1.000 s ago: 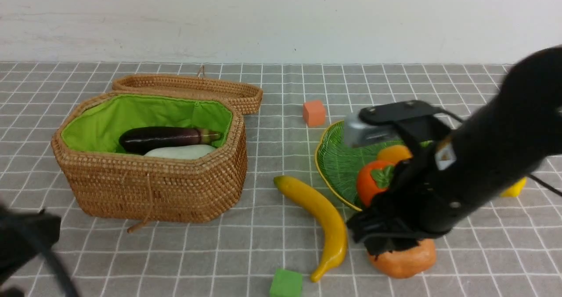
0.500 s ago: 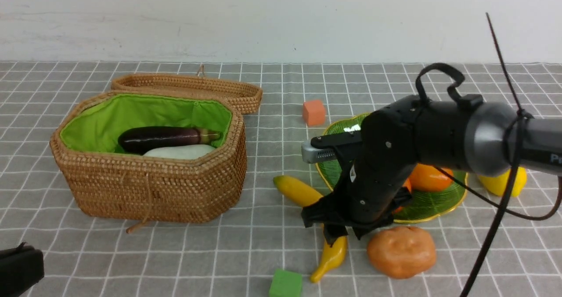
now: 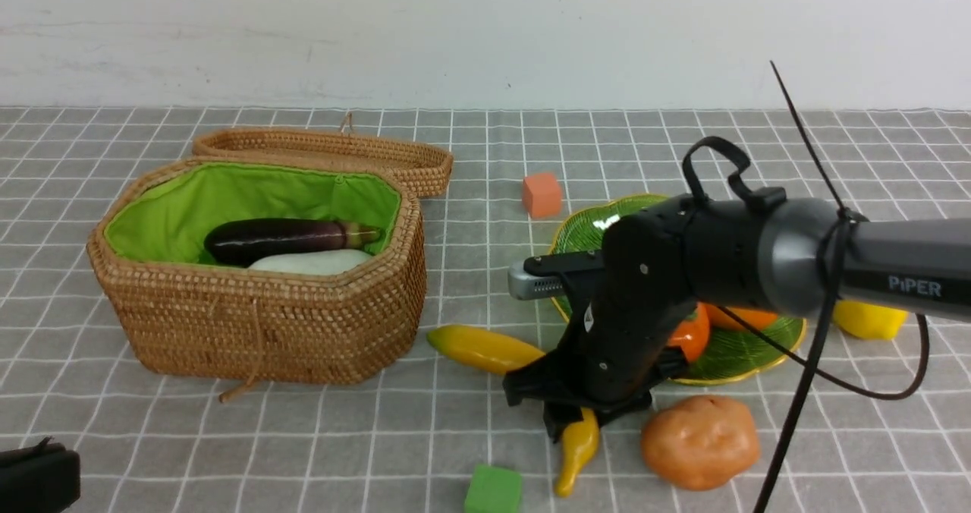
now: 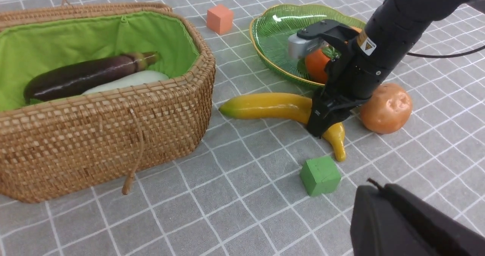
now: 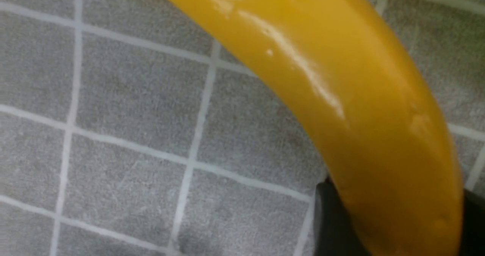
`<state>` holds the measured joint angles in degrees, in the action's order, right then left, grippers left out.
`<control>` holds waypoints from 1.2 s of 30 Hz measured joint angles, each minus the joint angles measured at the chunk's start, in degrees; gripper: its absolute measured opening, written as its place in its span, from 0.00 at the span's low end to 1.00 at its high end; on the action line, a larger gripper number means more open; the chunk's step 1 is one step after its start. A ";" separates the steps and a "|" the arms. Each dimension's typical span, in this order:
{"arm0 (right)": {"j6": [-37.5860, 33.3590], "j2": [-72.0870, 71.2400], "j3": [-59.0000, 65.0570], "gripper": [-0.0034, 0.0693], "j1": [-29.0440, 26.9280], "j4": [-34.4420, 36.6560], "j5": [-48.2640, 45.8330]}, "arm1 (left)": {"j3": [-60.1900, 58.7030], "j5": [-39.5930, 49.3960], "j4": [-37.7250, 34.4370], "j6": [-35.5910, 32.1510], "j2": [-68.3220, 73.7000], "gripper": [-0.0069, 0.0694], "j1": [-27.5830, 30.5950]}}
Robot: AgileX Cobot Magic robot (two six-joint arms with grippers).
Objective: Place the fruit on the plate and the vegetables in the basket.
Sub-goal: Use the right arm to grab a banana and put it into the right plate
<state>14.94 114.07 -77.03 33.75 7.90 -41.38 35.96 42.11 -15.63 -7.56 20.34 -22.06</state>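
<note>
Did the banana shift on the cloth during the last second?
Yes. The banana has swung: its far end now lies nearer the basket, with the right claw around its middle.

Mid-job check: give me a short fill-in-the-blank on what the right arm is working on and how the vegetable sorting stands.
1. The right gripper has its fingers on either side of the long yellow toy ___, which lies on the grey checked cloth.
2. The octagonal woven wicker basket with green lining holds ___ vegetables: the dark purple eggplant and the white radish.
3. The tan-orange lumpy potato is the only vegetable not yet in the ___.
Missing words: banana; two; basket.
</note>
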 joint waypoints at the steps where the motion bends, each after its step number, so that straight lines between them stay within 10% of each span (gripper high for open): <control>1: 0.00 0.07 -0.44 0.49 0.00 0.29 -0.47 | 0.00 0.00 0.00 0.00 0.00 0.07 0.00; 8: -2.66 -3.76 -9.62 0.49 0.04 -0.08 -12.77 | 0.00 -0.06 -0.06 -1.43 -0.02 0.07 0.00; 14: -19.24 -7.12 -19.78 0.49 -8.41 -9.10 -17.33 | 0.00 -3.39 -5.75 -12.29 0.06 0.07 0.00; 26: -49.01 5.39 -20.20 0.49 -24.22 -6.74 -1.70 | 0.00 -4.87 -17.74 -18.67 3.95 0.07 0.00; 36: -51.96 6.47 -20.20 0.60 -24.11 -8.63 4.16 | 0.00 -3.54 -18.15 -18.84 3.95 0.07 0.00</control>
<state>-37.02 120.54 -97.23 9.64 -0.73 -37.21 35.96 38.57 -33.79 -26.40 24.29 -22.06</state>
